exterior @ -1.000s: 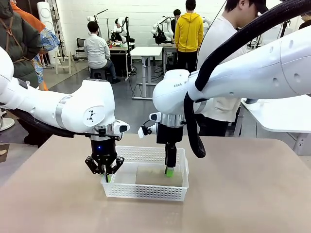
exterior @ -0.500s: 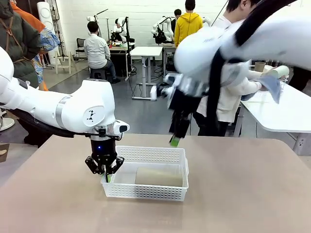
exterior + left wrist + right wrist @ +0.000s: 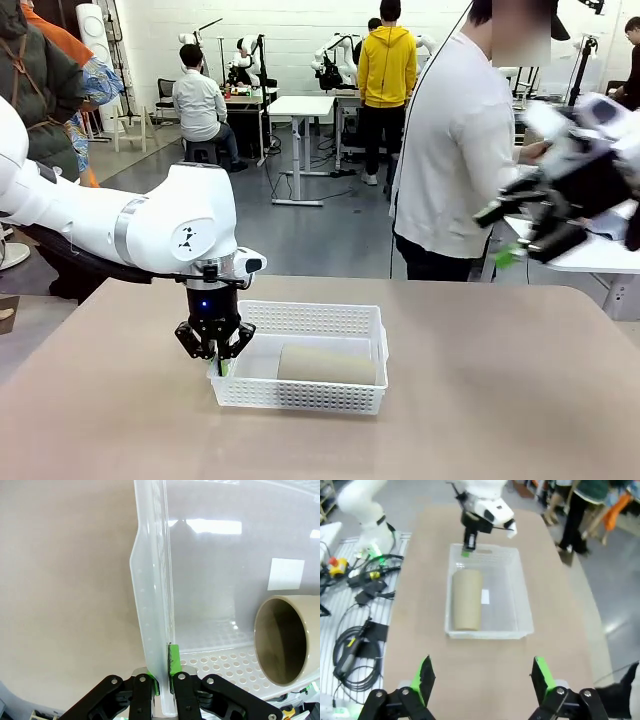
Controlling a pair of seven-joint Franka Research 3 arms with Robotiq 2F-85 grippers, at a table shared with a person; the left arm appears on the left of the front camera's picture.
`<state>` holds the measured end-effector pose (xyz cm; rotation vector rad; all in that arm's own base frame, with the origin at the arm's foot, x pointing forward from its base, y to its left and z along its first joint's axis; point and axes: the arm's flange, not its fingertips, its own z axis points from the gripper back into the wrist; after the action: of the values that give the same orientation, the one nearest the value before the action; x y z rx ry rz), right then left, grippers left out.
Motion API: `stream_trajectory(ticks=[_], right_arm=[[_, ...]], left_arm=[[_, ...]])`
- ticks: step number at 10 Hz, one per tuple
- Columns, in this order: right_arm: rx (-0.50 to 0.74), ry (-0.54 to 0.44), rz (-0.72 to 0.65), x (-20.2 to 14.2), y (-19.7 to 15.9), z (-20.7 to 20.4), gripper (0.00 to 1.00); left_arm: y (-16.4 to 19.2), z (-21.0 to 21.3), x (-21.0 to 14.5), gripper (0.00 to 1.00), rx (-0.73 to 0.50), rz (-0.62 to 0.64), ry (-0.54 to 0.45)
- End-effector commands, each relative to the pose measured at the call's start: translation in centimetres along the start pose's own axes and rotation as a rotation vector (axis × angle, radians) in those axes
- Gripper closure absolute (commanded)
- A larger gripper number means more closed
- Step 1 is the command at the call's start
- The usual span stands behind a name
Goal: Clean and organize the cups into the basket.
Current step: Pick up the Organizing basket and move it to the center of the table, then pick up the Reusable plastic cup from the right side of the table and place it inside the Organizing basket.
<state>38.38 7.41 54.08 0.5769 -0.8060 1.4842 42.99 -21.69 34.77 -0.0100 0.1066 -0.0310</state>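
The smooth tan bench (image 3: 500, 400) carries a shallow white perforated basket (image 3: 300, 395), which sits flat on it a little left of middle.

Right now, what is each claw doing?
Left gripper: closed on the basket wall.
Right gripper: open, holding nothing.

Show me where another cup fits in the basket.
Bare basket floor between the cup and the far wall, on the person's side. Crowded at the left wall, where the left claw clamps it. Table right of the basket is bare.
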Motion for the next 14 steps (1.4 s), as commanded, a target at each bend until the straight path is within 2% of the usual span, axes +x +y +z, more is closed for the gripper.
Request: stream_trajectory(ticks=[1, 4, 5, 7, 9, 11, 12, 14], right_arm=[[0.09, -0.155, 0.01, -6.3, -0.4, 4.1, 0.0], [0.086, -0.332, 0.008, -14.2, -2.0, 7.6, 0.0], [0.081, -0.353, -0.001, -16.7, -2.3, 7.9, 0.0], [0.084, -0.398, -0.002, -19.6, -2.7, 7.7, 0.0], [0.061, -0.415, -0.039, -20.8, -3.2, 7.2, 0.0], [0.024, -0.415, -0.067, -20.5, -3.5, 7.2, 0.0], [0.074, -0.391, -0.049, -21.4, -2.9, 6.8, 0.0], [0.074, -0.391, -0.049, -21.4, -2.9, 6.8, 0.0]], left_arm=[[-0.1, 0.1, 0.0, 1.0, 0.0, -0.003, -0.005], [-0.1, 0.1, 0.0, 1.0, 0.0, -0.003, -0.005], [-0.1, 0.1, 0.0, 1.0, 0.0, -0.003, -0.005], [-0.1, 0.1, 0.0, 1.0, 0.0, -0.003, -0.005], [-0.1, 0.1, 0.0, 1.0, 0.0, -0.003, -0.005], [-0.1, 0.1, 0.0, 1.0, 0.0, -0.003, -0.005], [-0.1, 0.1, 0.0, 1.0, 0.0, -0.003, -0.005], [-0.1, 0.1, 0.0, 1.0, 0.0, -0.003, -0.005]])
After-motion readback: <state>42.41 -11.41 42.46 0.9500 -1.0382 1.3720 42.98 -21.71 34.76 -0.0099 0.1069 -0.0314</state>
